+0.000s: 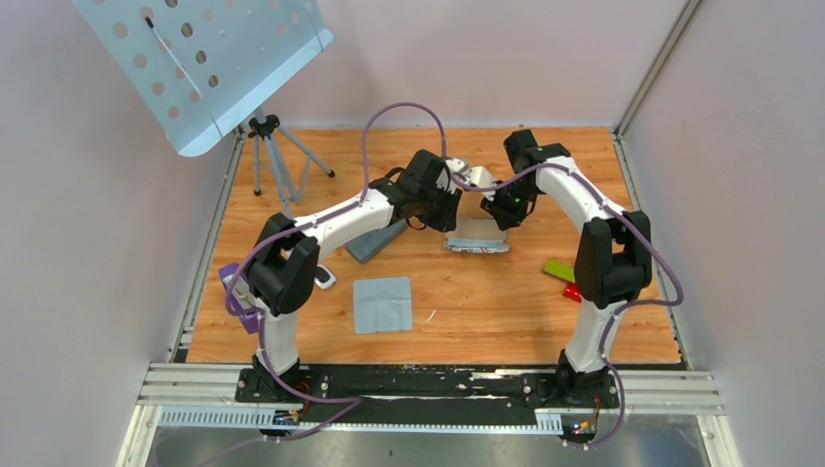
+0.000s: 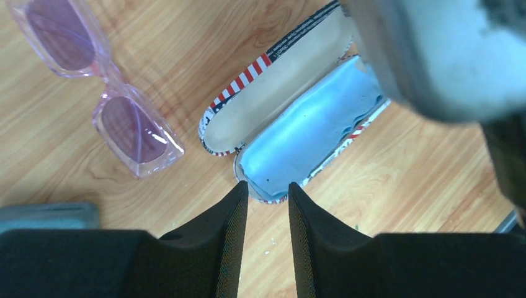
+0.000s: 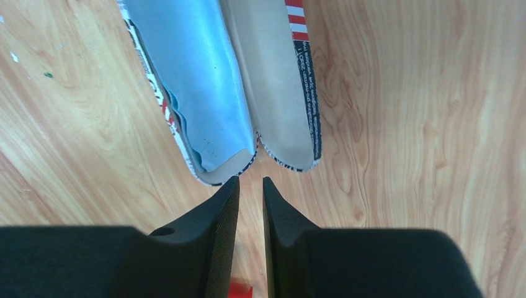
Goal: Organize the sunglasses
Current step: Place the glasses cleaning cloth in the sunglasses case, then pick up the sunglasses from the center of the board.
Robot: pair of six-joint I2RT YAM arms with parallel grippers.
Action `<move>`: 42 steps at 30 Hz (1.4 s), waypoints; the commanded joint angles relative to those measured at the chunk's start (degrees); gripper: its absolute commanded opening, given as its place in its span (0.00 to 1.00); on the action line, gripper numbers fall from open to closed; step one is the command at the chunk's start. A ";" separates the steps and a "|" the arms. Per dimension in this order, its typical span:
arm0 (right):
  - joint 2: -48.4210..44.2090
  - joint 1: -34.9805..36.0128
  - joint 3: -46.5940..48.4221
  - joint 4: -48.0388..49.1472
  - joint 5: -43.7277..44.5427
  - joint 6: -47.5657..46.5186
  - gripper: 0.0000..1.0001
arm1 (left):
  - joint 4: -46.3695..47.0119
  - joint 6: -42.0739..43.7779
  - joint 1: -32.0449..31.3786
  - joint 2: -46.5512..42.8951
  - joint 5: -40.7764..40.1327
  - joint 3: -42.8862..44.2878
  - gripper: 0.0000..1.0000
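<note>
- Item under inspection: one pair of sunglasses (image 2: pixel 110 77), with rectangular purple-pink tinted lenses in a translucent pale purple frame. It lies flat on the wooden table (image 2: pixel 403 186).
- Position: the sunglasses sit near the cream-lined half of the open case, apart from it and outside it. Neither hand touches them.
- Case: an oblong hard glasses case with a stars-and-stripes pattern (image 2: pixel 279 93) lies fully open on the table, insides facing up. One half shows plain cream lining. The other half holds a light blue lining or cloth (image 2: pixel 304 133) with a wavy edge.
- Markings: red and white stripes and a dark band show along the case rim. Small print runs along the dark band in the right wrist view, but it is too fine to read. No brand name is legible anywhere.
- Left hand (image 2: pixel 267 186): fingers slightly spread with nothing between them, poised just off one rounded end of the open case.
- Right hand (image 3: pixel 250 180): fingers parted by a narrow gap and holding nothing, poised just off the opposite rounded end.
- Other items: a plain grey oblong case (image 1: pixel 375 241) lies left of the open case. A square grey cloth (image 1: pixel 382 305) lies nearer the arm bases. A green strip (image 1: pixel 558 269) and a small red object (image 1: pixel 572 292) lie to the right.
</note>
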 commanded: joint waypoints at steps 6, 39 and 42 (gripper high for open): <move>-17.54 -2.68 -8.13 0.33 -3.78 9.04 0.31 | -2.86 0.84 -0.90 -13.88 -14.33 -7.04 0.44; -45.83 -6.86 -22.96 -1.02 -9.80 15.82 0.65 | -20.62 -25.90 7.02 -64.02 -47.04 -45.70 0.72; -45.16 -6.86 -23.08 -1.48 -12.94 16.54 0.65 | -18.24 -28.52 12.58 -58.34 -44.49 -45.09 0.70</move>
